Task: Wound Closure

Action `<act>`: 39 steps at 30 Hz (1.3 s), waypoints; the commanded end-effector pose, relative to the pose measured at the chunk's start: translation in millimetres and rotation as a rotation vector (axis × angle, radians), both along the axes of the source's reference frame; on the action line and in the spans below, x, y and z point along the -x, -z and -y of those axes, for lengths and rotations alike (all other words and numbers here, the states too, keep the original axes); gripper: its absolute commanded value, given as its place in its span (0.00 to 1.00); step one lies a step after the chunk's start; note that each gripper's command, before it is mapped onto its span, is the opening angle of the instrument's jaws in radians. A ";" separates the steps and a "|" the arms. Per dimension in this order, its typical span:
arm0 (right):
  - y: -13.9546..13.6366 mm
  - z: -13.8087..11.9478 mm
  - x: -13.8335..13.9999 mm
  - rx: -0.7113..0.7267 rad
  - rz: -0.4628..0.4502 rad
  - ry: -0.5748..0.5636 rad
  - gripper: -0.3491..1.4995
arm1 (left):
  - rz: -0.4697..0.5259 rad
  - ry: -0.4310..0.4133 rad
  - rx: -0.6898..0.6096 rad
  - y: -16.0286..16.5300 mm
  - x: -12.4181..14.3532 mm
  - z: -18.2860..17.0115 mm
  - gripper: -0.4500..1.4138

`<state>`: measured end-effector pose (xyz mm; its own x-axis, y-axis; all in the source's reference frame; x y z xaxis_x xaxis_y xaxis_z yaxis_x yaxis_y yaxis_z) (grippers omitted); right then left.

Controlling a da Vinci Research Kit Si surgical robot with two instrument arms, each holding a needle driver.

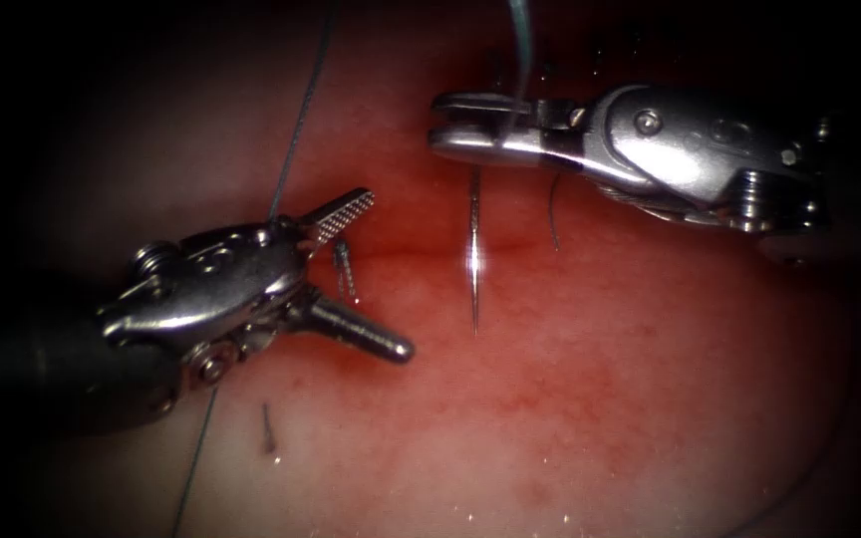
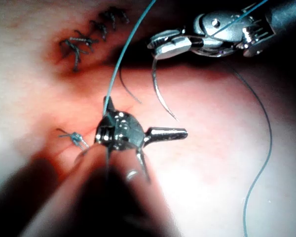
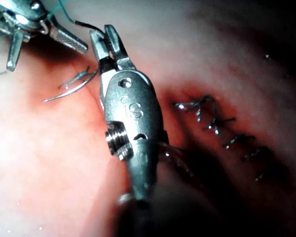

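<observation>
Left hand [image 1: 366, 274] gapes wide, empty, left of the cut [image 1: 421, 249]. Right hand [image 1: 450, 125] clamps the curved needle [image 1: 473, 249] at its upper end; needle hangs free over the tissue [image 1: 600, 399]. Left wrist view reveals its curve and the finished stitches [image 2: 91, 37].

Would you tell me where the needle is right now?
In the endoscope view the needle hangs from the right tool, gripped near one end, its tip above the tissue, right of the open left tool.
</observation>
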<state>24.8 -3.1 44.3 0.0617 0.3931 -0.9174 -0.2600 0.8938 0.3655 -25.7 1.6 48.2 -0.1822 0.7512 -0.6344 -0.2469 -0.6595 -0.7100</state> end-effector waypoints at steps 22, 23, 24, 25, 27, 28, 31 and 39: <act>-11.1 -1.8 -3.6 0.307 0.002 0.013 0.00 | -0.195 -0.151 0.277 -8.9 3.5 4.2 0.53; -11.2 -1.8 -3.6 0.309 0.000 0.010 0.00 | -0.197 -0.157 0.274 -8.8 3.4 4.3 0.53; -11.2 -1.7 -3.7 0.310 0.000 0.010 0.00 | -0.200 -0.164 0.277 -8.7 3.4 4.4 0.53; -11.3 -1.7 -3.7 0.323 -0.001 0.010 0.00 | -0.202 -0.169 0.274 -8.6 3.4 4.5 0.53; -11.3 -1.8 -3.7 0.328 -0.016 0.000 0.00 | -0.214 -0.184 0.256 -8.5 3.4 4.8 0.52; -11.3 -1.8 -3.7 0.343 -0.024 -0.003 0.00 | -0.221 -0.193 0.253 -8.5 3.4 4.9 0.52; -11.5 -1.6 -4.1 0.411 -0.029 0.008 0.00 | -0.261 -0.232 0.197 -8.8 3.2 5.7 0.54; -11.8 -1.4 -5.0 0.438 -0.049 -0.001 0.00 | -0.306 -0.252 0.193 -9.7 2.8 5.7 0.57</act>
<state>29.0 -1.8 55.6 0.0147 -0.0326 -0.9994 -0.2551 0.9663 -0.0353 -27.9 -4.0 57.4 -0.5460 0.5323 -0.6470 -0.2420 -0.8395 -0.4864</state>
